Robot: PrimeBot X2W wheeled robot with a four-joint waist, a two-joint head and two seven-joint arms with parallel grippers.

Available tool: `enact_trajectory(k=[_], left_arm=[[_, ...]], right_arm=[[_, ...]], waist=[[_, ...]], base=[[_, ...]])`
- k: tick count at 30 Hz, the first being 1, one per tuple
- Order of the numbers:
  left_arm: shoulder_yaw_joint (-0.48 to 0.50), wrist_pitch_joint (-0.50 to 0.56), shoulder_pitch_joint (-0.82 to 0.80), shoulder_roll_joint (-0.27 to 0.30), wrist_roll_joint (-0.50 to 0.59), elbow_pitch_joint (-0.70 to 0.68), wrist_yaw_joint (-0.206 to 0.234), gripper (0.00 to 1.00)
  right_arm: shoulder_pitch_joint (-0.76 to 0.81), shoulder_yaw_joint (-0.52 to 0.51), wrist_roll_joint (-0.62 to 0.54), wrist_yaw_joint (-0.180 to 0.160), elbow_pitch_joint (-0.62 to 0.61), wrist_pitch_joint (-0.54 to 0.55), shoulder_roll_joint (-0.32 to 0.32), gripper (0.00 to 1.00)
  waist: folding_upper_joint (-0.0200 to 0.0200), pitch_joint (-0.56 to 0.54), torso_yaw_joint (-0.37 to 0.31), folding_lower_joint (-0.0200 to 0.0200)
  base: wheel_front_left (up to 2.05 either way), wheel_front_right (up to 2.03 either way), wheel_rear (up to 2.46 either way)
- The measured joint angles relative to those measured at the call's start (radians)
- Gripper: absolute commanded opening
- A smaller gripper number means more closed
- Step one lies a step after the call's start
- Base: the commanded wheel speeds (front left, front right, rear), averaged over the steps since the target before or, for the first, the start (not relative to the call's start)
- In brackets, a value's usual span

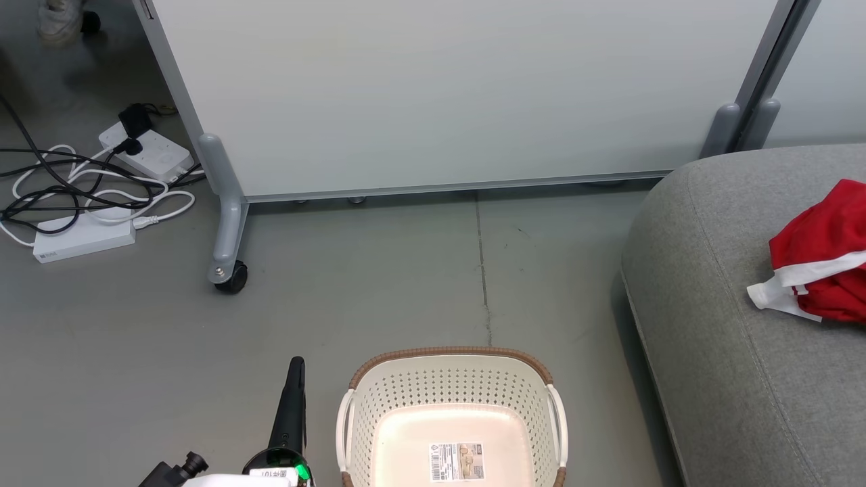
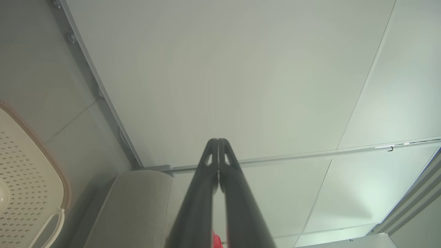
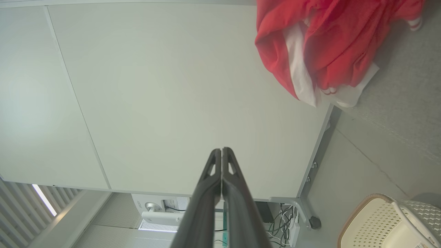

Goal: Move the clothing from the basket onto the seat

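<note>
The left gripper [image 2: 218, 142] has its two dark fingers pressed together with nothing between them. In the head view it lies just beside the left side of the basket [image 1: 450, 353]. The right gripper [image 3: 221, 151] also has its fingers together and holds nothing. The basket stands on the grey floor [image 1: 379, 284], and the barcode label [image 1: 457, 461] on its bottom is in plain sight. To the right of the basket is the seat [image 1: 710, 304]. The clothing [image 1: 822, 264] lies crumpled on top of it, red with a white band. Behind stands a white panel [image 1: 440, 95] on a wheel [image 1: 233, 277], with cables [image 1: 74, 189] on the floor at the left.
</note>
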Motion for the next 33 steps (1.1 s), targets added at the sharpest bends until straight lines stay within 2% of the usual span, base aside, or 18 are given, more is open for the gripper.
enact_trajectory(k=[33], left_arm=[[0.000, 0.000, 0.000, 0.000, 0.000, 0.000, 0.000, 0.00]], right_arm=[[-0.006, -0.011, -0.011, 0.000, 0.000, 0.009, 0.005, 0.00]], waist=[[0.0000, 0.000, 0.000, 0.0000]], base=[[0.00, 0.00, 0.00]])
